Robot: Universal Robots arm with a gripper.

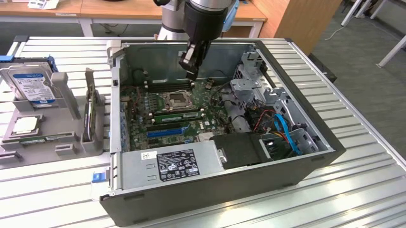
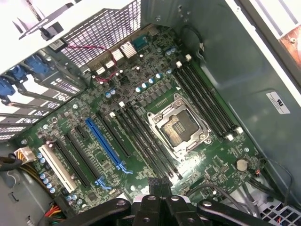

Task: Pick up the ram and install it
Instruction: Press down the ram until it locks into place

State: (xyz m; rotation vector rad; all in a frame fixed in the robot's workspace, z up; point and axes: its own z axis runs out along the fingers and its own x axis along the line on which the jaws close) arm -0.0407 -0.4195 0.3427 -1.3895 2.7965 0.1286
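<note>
Pressed-together tool (image 1: 189, 71) hangs tilted over the motherboard (image 1: 166, 111) — gripping nothing.

Exterior view high, oblique, wrist view close, both sharing motherboard (image 1: 168, 111).

motherboard (image 2: 141, 117) | empty processor socket (image 2: 178, 128) between memory slots | blue slot (image 2: 104, 142)

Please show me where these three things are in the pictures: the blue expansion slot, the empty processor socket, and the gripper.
blue expansion slot (image 2: 104, 141): wrist view, middle of its long blue body.
processor socket (image 2: 178, 127): wrist view, centre of the open socket inside its metal frame.
gripper (image 1: 188, 66): exterior view, the tips of its shut fingers above the motherboard.
</note>
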